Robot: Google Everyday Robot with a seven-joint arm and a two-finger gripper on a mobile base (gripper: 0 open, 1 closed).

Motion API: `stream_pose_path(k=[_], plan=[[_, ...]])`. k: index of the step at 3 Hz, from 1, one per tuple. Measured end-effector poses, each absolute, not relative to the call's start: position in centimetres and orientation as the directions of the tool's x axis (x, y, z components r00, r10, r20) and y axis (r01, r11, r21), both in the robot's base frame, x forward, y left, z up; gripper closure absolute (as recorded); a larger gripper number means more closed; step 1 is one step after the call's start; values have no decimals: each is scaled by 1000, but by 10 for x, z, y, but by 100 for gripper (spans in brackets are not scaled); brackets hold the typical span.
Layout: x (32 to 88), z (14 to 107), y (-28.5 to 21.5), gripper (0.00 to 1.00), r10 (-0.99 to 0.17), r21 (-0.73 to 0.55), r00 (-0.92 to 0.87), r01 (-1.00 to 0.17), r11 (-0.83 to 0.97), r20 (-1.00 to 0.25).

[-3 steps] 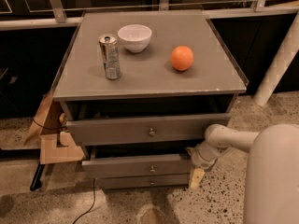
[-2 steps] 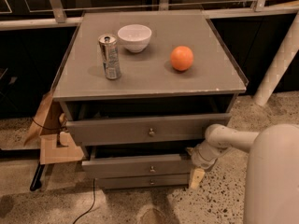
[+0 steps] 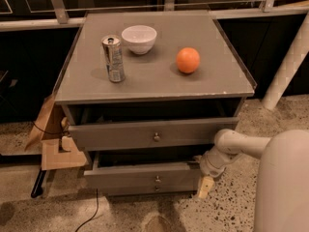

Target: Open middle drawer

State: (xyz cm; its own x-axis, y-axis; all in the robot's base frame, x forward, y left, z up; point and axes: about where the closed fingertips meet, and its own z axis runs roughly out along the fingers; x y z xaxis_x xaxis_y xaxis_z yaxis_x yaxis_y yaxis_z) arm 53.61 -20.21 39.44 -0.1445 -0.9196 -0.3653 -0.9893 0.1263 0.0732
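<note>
The grey cabinet has three drawers stacked down its front. The middle drawer has a small brass knob at its centre and stands pulled out a little, with a dark gap above its front. The top drawer above it is also pulled out. My gripper reaches in from the lower right on a white arm. It sits against the right end of the middle drawer's front, well to the right of the knob.
A silver can, a white bowl and an orange stand on the cabinet top. The bottom drawer's knob shows just below the middle drawer. Cardboard pieces and a cable lie on the floor at left. A white post stands at right.
</note>
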Motion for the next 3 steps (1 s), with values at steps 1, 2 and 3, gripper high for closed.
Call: stream_pose_path(k=[1, 2, 3], plan=[[504, 403, -210, 0, -907, 180, -209, -972, 151, -365], [460, 422, -220, 0, -899, 335, -284, -927, 169, -334], [460, 422, -220, 0, -899, 335, -284, -927, 169, -334]])
